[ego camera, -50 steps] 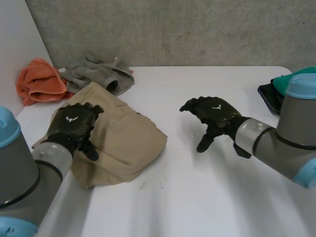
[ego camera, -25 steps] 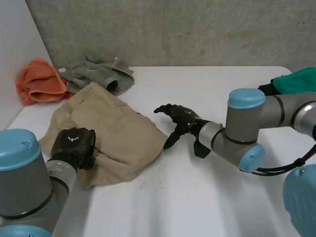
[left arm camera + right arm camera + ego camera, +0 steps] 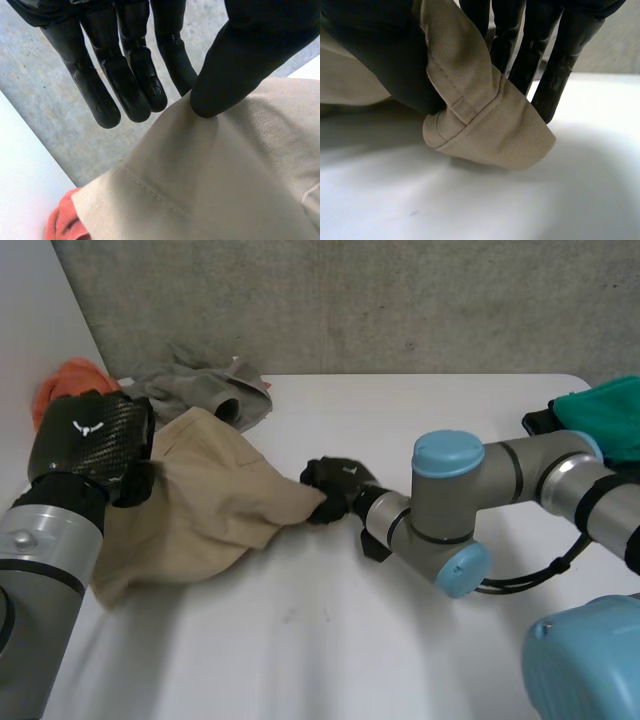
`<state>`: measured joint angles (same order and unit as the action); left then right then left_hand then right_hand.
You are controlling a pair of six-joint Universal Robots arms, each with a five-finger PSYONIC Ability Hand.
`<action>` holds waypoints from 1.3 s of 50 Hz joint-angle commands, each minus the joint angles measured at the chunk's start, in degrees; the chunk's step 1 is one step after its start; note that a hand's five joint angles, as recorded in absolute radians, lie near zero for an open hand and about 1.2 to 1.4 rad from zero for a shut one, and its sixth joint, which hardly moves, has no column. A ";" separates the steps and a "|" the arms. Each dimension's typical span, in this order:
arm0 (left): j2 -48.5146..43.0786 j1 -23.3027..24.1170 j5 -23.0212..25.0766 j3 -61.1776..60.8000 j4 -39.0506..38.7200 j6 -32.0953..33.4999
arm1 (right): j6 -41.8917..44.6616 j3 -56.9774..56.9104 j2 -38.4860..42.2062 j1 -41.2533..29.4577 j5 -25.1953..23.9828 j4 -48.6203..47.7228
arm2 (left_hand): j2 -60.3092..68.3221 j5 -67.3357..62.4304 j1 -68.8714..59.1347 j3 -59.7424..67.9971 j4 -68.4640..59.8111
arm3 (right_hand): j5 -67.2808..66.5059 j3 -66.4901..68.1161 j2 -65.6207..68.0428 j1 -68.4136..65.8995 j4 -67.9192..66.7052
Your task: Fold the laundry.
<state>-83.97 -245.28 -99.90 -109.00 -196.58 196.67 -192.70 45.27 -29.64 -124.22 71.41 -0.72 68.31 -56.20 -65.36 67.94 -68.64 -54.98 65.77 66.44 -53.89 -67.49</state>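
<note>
Khaki trousers [image 3: 200, 510] partly raised over left of white table [image 3: 350, 640] | top edge pinched between thumb and straight fingers of left hand [image 3: 125, 60] | hem nipped by right hand [image 3: 395, 65] at table level | step judged: spreading before first fold | next: pulled taut, laid flat | grey garment [image 3: 205, 390], orange cloth [image 3: 65, 375] heaped beyond

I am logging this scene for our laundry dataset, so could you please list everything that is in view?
beige garment: one, beige, on the table's left half, raised at two ends.
grey garment: one, grey, crumpled at the far left of the table.
orange cloth: one, orange, beyond the left hand.
teal cloth: one, teal, at the right edge, on a black item.
table: one, white.
left hand: one, black, pinching the beige garment's left edge.
right hand: one, black, pinching its right hem.
</note>
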 commanded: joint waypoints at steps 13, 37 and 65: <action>1.54 1.12 11.65 2.12 0.85 -0.14 | 53.99 31.36 -46.71 12.86 6.37 10.17 | 11.69 -13.80 -14.64 12.06 -11.36 | -15.02 14.23 13.56 -26.11 -12.51; -28.71 8.06 9.38 17.77 2.95 -0.41 | 50.15 27.51 -32.07 11.99 9.01 20.33 | -35.05 32.94 32.09 -34.68 35.38 | -15.02 14.23 13.56 -26.11 -12.51; -20.96 16.59 6.74 7.22 12.36 -10.69 | 48.47 27.68 -26.34 12.08 18.33 5.56 | -29.33 27.21 26.37 -28.96 29.65 | -15.02 14.23 13.56 -26.11 -12.51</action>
<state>-98.20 -229.15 -93.26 -103.87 -186.71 186.84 -144.24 71.46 -54.93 -111.78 90.11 4.39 38.67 -28.69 -38.97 38.67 -38.82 -56.49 68.15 66.90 -54.94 -68.08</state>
